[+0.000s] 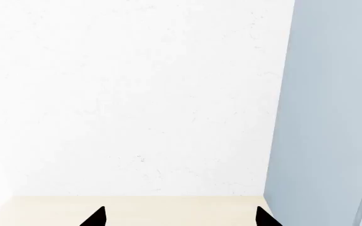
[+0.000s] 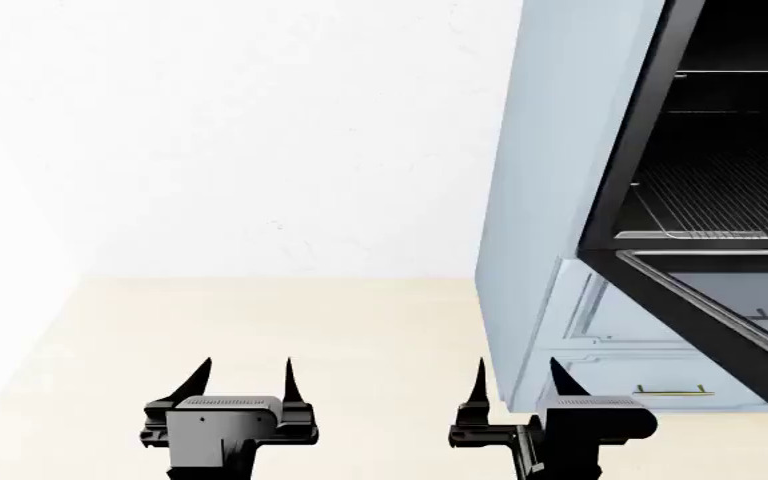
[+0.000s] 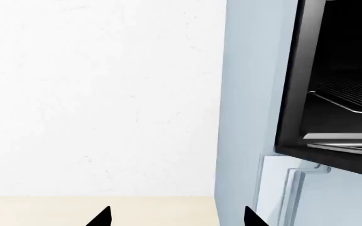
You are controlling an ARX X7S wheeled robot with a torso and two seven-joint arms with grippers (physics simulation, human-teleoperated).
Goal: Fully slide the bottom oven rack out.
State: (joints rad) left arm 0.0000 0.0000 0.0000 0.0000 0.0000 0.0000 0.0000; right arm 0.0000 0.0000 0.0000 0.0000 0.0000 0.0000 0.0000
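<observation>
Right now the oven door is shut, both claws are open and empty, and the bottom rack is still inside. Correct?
Not quite. The head view shows the oven door open and hanging down, not shut. The rest holds: the left claw and right claw are open and empty, and the bottom rack sits inside the oven.

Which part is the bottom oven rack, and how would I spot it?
Find the pale blue cabinetry at the right, then the oven, its black cavity open. The bottom oven rack is the lower silvery wire grid with a wire rim, above the dropped glass door; another rack sits higher.
</observation>
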